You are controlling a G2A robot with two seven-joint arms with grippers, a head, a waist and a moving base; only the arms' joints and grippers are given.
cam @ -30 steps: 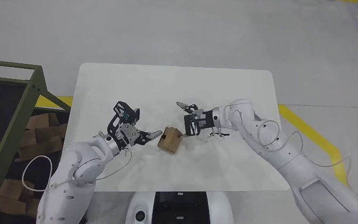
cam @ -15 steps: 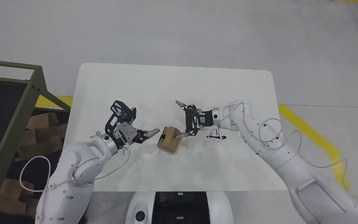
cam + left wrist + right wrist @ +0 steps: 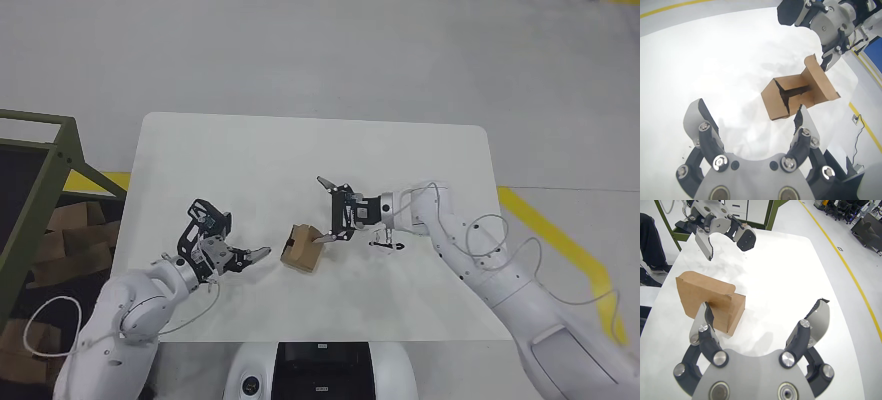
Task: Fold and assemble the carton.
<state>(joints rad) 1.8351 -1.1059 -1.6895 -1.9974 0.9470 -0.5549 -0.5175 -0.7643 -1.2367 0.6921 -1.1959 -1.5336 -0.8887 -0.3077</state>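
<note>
Looking down, you have the carton sitting on the desk between both arms. Your right claw is spread, one finger against the raised flap. Your left claw, also spread, hovers just beside the carton, not touching.

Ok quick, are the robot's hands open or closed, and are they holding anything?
Left hand: open, holding nothing.
Right hand: open, one finger against the box, not gripping it.
</note>
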